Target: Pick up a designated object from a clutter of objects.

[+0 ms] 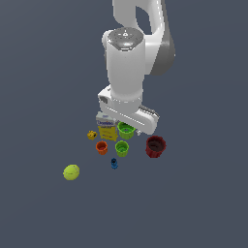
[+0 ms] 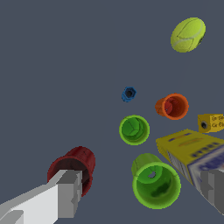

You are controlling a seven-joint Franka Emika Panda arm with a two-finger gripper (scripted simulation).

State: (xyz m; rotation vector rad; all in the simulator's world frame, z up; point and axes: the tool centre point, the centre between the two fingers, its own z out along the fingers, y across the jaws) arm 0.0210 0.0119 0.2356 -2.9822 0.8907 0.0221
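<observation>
The designated object, a small lime-green cup [image 1: 121, 148] [image 2: 134, 130], stands upright amid the clutter of objects, between the orange cup [image 1: 101, 147] [image 2: 173, 106] and the dark red cup [image 1: 155, 146] [image 2: 74, 166]. My gripper [image 2: 142, 186] hangs open above the clutter with nothing between its fingers. It is over the larger green cup [image 1: 126, 130] [image 2: 156, 184], and the small cup lies just beyond that one. In the exterior view the arm's hand [image 1: 128, 114] hides the fingers.
A yellow-white box [image 1: 106, 128] [image 2: 192, 151] stands beside the larger green cup. A tiny yellow item [image 1: 91, 135] [image 2: 211, 123] and a tiny blue item [image 1: 114, 163] [image 2: 128, 93] lie nearby. A yellow-green ball [image 1: 71, 172] [image 2: 188, 34] rests apart from the group.
</observation>
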